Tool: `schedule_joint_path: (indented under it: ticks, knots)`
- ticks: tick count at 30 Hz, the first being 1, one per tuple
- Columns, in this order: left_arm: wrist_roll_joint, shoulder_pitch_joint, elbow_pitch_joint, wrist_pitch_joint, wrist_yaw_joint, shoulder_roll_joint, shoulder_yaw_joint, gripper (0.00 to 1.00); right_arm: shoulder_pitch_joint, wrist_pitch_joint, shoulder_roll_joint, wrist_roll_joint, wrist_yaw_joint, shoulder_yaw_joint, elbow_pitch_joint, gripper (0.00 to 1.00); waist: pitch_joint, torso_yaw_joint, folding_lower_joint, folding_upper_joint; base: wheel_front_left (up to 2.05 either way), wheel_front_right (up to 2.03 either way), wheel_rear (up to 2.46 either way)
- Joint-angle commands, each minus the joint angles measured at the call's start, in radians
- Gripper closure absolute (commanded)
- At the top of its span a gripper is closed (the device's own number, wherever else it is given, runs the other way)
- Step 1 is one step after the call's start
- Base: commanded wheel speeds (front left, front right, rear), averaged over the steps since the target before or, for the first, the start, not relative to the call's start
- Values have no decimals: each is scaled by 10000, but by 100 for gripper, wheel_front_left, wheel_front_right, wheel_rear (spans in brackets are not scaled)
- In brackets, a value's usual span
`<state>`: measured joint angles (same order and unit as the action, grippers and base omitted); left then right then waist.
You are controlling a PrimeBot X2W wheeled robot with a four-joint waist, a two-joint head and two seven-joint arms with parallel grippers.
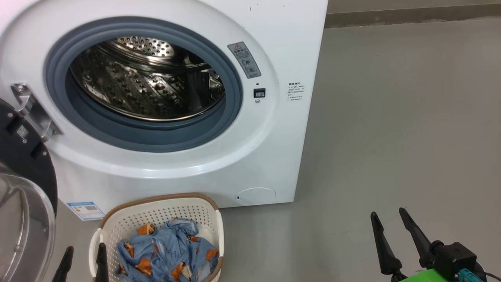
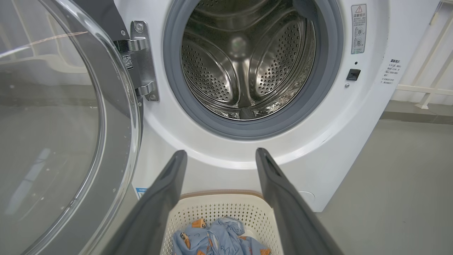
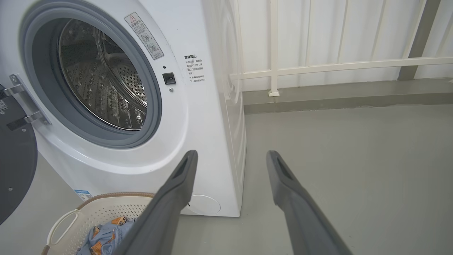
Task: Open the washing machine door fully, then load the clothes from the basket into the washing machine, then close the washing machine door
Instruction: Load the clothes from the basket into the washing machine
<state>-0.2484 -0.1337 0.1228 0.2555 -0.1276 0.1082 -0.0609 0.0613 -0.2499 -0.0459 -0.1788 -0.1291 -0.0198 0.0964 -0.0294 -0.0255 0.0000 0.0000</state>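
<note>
The white washing machine [image 1: 274,47] stands with its steel drum [image 1: 148,78] exposed. Its washing machine door [image 1: 23,203] is swung wide open to the left, black rim and clear glass bowl facing me. On the floor in front sits the cream basket [image 1: 156,203], holding the light blue clothes [image 1: 168,250] with orange figures. My left gripper [image 1: 85,250] is open just left of the basket, above its left rim. The left wrist view has the left gripper [image 2: 220,154] over the basket [image 2: 219,209] and clothes [image 2: 219,237]. My right gripper [image 1: 388,214] is open over bare floor, right of the machine.
Grey floor [image 1: 411,117] stretches to the right of the machine. A white railing [image 3: 318,65] and a wall with a grey skirting [image 3: 336,95] run behind it. The open door [image 2: 53,124] takes up the space left of the basket.
</note>
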Motion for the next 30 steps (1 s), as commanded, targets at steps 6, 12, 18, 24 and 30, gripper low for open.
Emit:
schedule_joint_path:
  ticks: [6,12,18,24,30]
  knots:
    - [-116,388,-209,63,-31,154,-199,0,-320,-118,-43,-35,-16,244,-170,0,-7,6,0,0,0,0,0]
    - [-143,372,-222,63,-31,170,-98,0,-316,-118,-43,-33,-16,243,-161,0,-6,2,0,0,0,0,0]
    - [-166,331,-233,63,-31,177,-61,0,-300,-118,-43,-28,-16,227,-144,0,17,-4,0,0,0,0,0]
    - [-204,311,-217,63,-31,195,-2,0,-293,-118,-43,-50,-16,254,-140,0,-15,11,0,0,0,0,0]
    - [-309,323,-133,63,-31,199,113,0,-300,-118,-43,-50,-16,272,-79,0,-144,52,0,0,0,0,0]
